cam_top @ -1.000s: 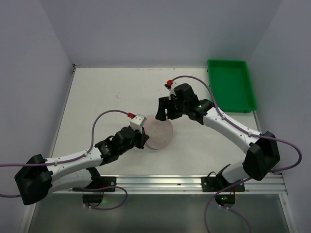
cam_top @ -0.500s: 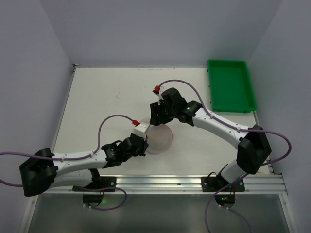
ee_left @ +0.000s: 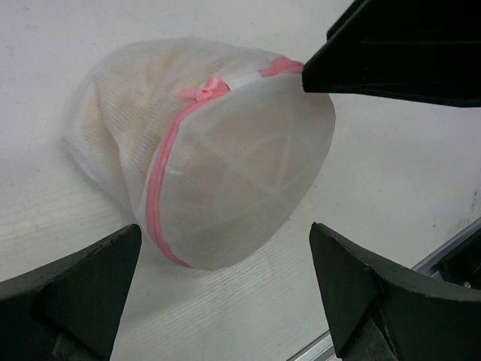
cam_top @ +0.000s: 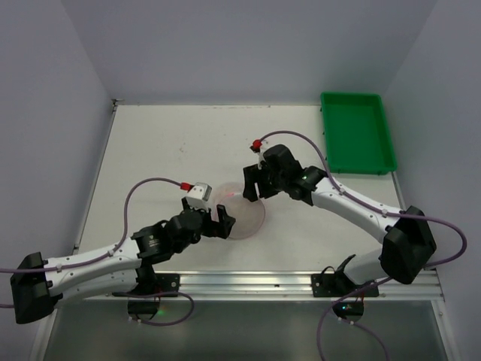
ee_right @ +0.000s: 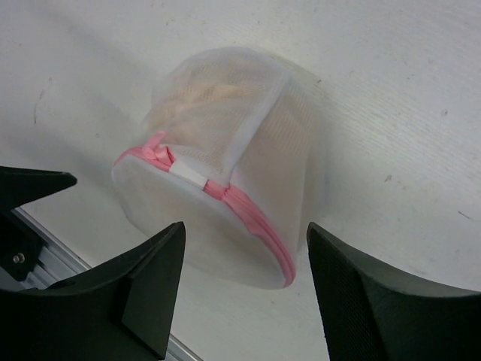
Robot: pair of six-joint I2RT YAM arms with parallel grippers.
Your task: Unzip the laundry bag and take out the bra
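Note:
The laundry bag (cam_top: pixel 242 216), a round white mesh drum with a pink zip edge, lies on the table between both arms. In the left wrist view the laundry bag (ee_left: pixel 225 173) lies on its side, its pink zip pull (ee_left: pixel 204 89) on top. A tan shape shows through the mesh: the bra (ee_left: pixel 113 83), also dim in the right wrist view (ee_right: pixel 203 90). My left gripper (ee_left: pixel 225 289) stands open just short of the bag. My right gripper (ee_right: pixel 244 282) is open, with the bag beyond its fingertips, unclamped. The zip looks shut.
A green tray (cam_top: pixel 357 131) sits at the table's back right. The metal rail (cam_top: pixel 301 282) runs along the near edge and shows close by in the left wrist view (ee_left: pixel 451 263). Grey walls stand on three sides.
My left gripper has gone from shut to wide open and its arm has shifted left. My right gripper swung left, then back right and nearer the bag. The bag slid slightly toward the near edge.

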